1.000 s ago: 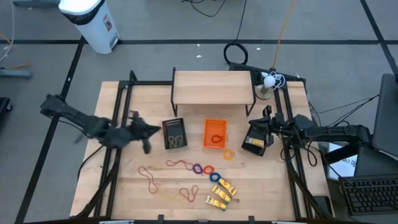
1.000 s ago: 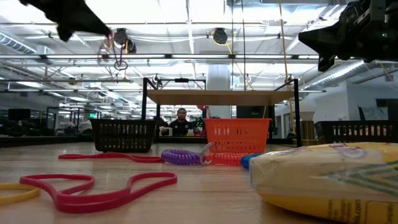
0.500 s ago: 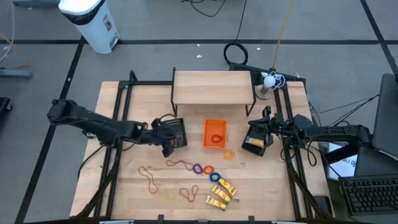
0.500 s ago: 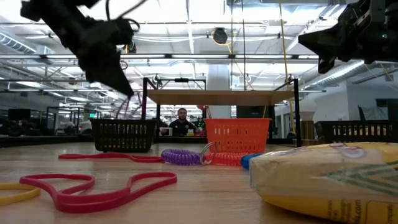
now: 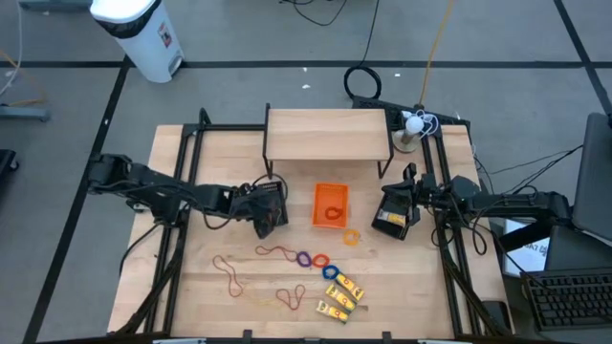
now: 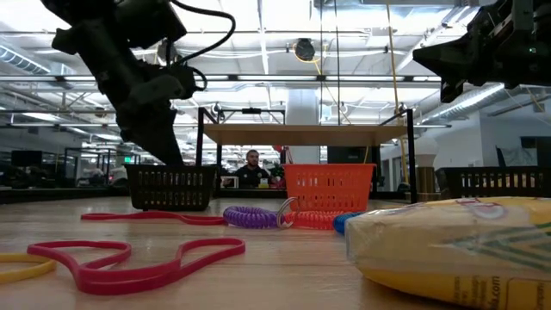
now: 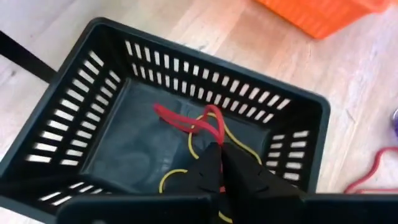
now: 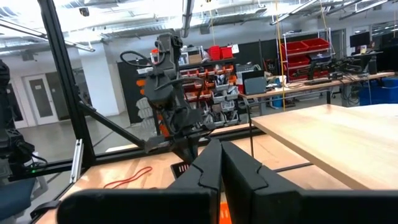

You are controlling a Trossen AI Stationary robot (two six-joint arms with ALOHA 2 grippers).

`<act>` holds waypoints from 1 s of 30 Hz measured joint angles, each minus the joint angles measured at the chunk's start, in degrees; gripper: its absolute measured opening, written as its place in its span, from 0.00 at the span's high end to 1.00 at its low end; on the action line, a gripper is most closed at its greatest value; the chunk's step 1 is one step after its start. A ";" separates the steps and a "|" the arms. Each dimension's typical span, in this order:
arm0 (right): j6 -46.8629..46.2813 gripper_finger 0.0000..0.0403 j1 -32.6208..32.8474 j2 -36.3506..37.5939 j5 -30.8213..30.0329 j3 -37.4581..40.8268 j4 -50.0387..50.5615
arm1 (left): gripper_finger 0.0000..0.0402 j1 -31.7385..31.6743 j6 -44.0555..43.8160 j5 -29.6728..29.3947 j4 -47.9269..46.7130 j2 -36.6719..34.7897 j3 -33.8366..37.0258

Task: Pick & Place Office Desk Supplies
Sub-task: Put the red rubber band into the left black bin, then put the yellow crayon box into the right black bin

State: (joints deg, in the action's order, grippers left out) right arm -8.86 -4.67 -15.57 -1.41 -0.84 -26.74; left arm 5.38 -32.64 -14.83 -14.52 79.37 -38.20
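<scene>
My left gripper (image 7: 221, 151) is shut and reaches down into the black basket (image 5: 269, 205), which also shows in the low view (image 6: 172, 187). A red rubber band (image 7: 180, 119) runs from its fingertips over a yellow band (image 7: 186, 171) on the basket floor. On the table lie more red bands (image 5: 229, 271), purple (image 5: 304, 258) and blue (image 5: 321, 260) rings, an orange ring (image 5: 351, 236) and yellow packets (image 5: 341, 292). My right gripper (image 8: 221, 151) waits shut at the table's right side, raised above it. My left gripper pinches the red rubber band at one end of its loop (image 7: 213, 122) between its two fingertips. The fingers slant down into the basket from above and from the table's left. The band's other end (image 7: 163, 111) lies on the basket floor, slack.
An orange basket (image 5: 331, 205) stands right of the black one. A second black basket (image 5: 392, 220) with yellow contents sits under my right arm. A wooden shelf (image 5: 328, 134) on black legs stands at the far side. Metal frame rails run along both table sides.
My left gripper has gone toward the table's right and down, from high over the left side into the black basket, tipping its fingers more steeply downward. It has stayed shut, and the red band has come down with it onto the basket floor.
</scene>
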 joint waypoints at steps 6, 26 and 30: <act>-0.02 0.99 0.00 0.00 0.00 0.00 -0.01 | 0.82 -0.29 -0.35 4.25 1.86 -0.70 0.00; 0.38 0.99 0.00 -0.77 0.03 0.00 0.33 | 0.39 -1.82 24.19 -8.16 -0.92 -34.31 -1.18; 0.96 0.99 0.00 -0.99 0.03 0.00 -0.60 | 0.59 -5.16 24.12 1.14 -1.17 -43.60 4.52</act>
State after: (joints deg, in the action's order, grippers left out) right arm -7.90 -4.67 -16.56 -1.39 -0.84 -27.35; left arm 0.22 -8.52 -13.69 -15.68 35.77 -33.68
